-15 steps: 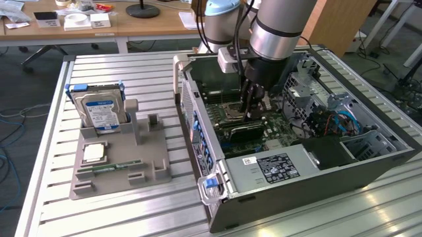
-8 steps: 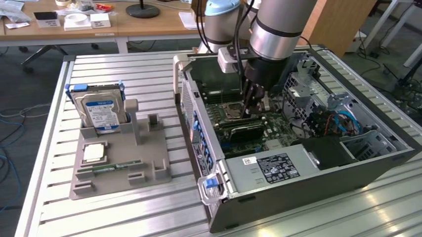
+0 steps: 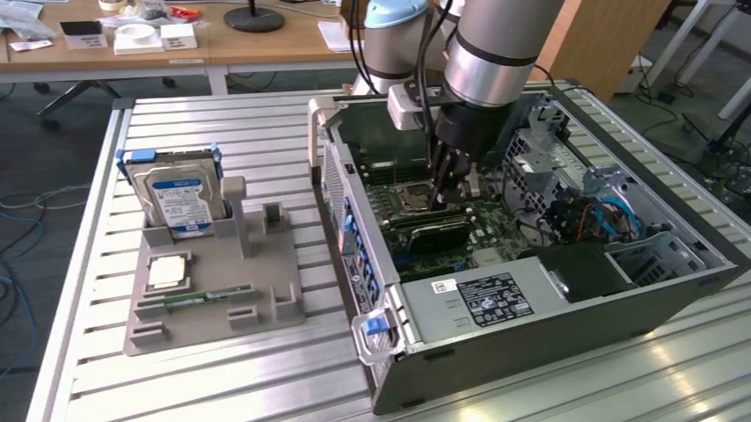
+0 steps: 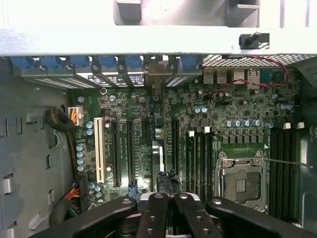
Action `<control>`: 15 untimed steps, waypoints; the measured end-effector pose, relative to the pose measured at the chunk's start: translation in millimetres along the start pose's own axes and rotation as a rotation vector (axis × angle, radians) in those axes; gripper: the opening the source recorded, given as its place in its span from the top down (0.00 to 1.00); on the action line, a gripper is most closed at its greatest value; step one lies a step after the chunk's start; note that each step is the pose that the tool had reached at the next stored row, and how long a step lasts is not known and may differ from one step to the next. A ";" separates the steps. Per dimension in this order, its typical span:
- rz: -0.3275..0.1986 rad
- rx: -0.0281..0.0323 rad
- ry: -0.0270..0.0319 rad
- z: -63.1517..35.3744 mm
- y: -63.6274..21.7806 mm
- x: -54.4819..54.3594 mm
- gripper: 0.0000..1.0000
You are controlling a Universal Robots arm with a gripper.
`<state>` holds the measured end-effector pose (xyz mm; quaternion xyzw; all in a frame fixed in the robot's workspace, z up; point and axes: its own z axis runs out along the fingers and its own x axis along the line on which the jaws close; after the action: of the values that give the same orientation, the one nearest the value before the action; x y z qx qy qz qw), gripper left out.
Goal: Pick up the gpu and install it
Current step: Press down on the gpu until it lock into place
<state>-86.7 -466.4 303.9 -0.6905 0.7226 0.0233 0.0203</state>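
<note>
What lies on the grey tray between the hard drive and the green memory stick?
A square silvery chip lies between the hard drive and the memory stick, seen in the exterior view.

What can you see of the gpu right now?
The gpu is inside the open computer case, standing on edge on the green motherboard near the CPU socket. The exterior view shows a dark block with a green board edge. The wrist view shows it edge-on, a thin pale strip running toward the rear slot brackets. The gripper has its jaws shut at the card's top edge; whether they pinch or only press it is unclear.
</note>
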 end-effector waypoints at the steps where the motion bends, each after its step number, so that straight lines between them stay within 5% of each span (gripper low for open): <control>1: 0.000 -0.0001 0.0001 0.1 0.0 -0.3 0.89; 15: -0.018 -0.0012 -0.0005 8.5 -1.7 -3.3 0.89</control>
<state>-84.8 -462.7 295.6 -0.6968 0.7166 0.0237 0.0203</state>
